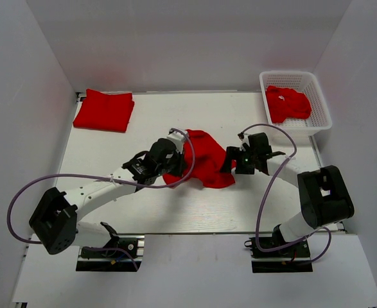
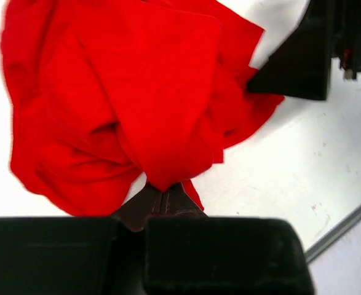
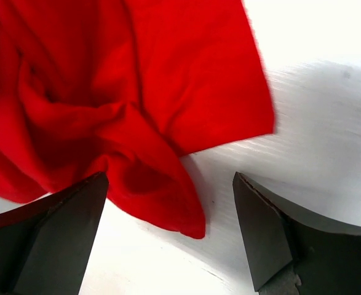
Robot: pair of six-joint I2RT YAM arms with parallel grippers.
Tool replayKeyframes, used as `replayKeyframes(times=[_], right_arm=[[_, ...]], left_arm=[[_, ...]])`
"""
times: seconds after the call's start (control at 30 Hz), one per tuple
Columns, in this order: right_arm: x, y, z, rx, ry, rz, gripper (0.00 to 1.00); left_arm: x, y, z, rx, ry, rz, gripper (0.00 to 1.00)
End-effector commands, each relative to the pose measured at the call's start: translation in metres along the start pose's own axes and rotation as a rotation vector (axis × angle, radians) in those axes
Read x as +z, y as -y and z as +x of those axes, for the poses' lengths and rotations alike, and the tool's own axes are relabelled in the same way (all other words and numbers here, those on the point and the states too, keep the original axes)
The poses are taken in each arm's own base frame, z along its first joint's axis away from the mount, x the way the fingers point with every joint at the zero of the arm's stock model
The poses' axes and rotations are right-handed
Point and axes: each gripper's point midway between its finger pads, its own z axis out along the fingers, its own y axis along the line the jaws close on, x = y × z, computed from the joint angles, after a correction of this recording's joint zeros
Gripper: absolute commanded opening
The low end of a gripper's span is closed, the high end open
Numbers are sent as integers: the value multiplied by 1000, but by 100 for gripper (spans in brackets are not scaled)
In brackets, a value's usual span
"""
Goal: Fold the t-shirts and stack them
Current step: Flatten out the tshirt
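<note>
A crumpled red t-shirt point(image 1: 204, 157) lies bunched at the table's middle, between my two grippers. My left gripper point(image 1: 175, 163) is shut on a fold of it at its left side; the left wrist view shows the cloth point(image 2: 137, 104) pinched at the closed fingertips point(image 2: 163, 192). My right gripper point(image 1: 232, 160) is open at the shirt's right edge; in the right wrist view a corner of the shirt point(image 3: 162, 196) lies between its spread fingers point(image 3: 263, 233), untouched by them. A folded red t-shirt point(image 1: 105, 109) lies at the back left. Another red t-shirt point(image 1: 288, 102) sits crumpled in the basket.
A white mesh basket point(image 1: 323, 106) stands at the back right corner. White walls enclose the table on the left, back and right. The arms' purple cables loop over the near part of the table point(image 1: 207, 212).
</note>
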Motion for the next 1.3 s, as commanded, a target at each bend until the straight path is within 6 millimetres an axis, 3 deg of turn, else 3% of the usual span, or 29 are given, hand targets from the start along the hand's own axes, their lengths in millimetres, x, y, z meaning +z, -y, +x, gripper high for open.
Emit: replayKeyframes(times=[0.0, 0.13, 0.23, 0.3, 0.37, 0.53, 0.63, 0.67, 0.73, 0.77, 0.8, 0.9, 0.93, 0.97, 1.07, 1.13, 1.2, 1.23, 1.27], right_arm=[[1, -8, 21, -65, -56, -74, 88], [11, -16, 19, -128, -58, -119, 85], [17, -27, 22, -164, -79, -187, 73], [18, -36, 20, -168, -88, -228, 31], [17, -45, 7, -194, -46, -259, 0], [-10, -60, -46, -249, 138, -230, 0], [-35, -65, -94, -246, 321, -166, 0], [-46, -67, -116, -235, 387, -141, 0], [-63, -61, -142, -187, 473, -87, 0], [-75, -58, -162, -173, 533, -50, 0], [-85, -47, -173, -135, 575, -9, 0], [-113, -31, -206, -101, 679, 57, 0], [-123, -30, -216, -100, 711, 70, 0], [-134, -22, -225, -91, 738, 89, 0], [-176, -29, -254, -127, 845, 96, 0], [-200, -38, -272, -161, 907, 99, 0], [-230, -40, -287, -187, 977, 124, 0], [-253, -48, -300, -218, 1026, 133, 0], [-254, -44, -300, -218, 1025, 143, 0]], left_arm=[[-15, -9, -27, -32, 95, -66, 0], [-18, -22, -34, -70, 115, -143, 0], [-14, -32, -37, -92, 105, -213, 0], [-8, -42, -40, -105, 103, -270, 0], [-5, -53, -41, -120, 94, -332, 0], [-1, -83, -86, -147, 185, -466, 0], [0, -98, -115, -161, 224, -506, 0], [-4, -104, -129, -172, 247, -530, 0], [-19, -125, -156, -184, 308, -587, 0], [-25, -133, -160, -193, 315, -614, 0], [-33, -149, -169, -206, 338, -652, 0], [-48, -171, -178, -213, 353, -695, 0], [-64, -179, -190, -227, 390, -703, 0], [-71, -182, -197, -228, 405, -696, 0], [-88, -182, -227, -195, 464, -628, 0], [-98, -167, -250, -143, 500, -539, 0], [-108, -165, -266, -129, 532, -504, 0], [-128, -159, -290, -113, 591, -487, 0], [-127, -157, -291, -109, 589, -473, 0]])
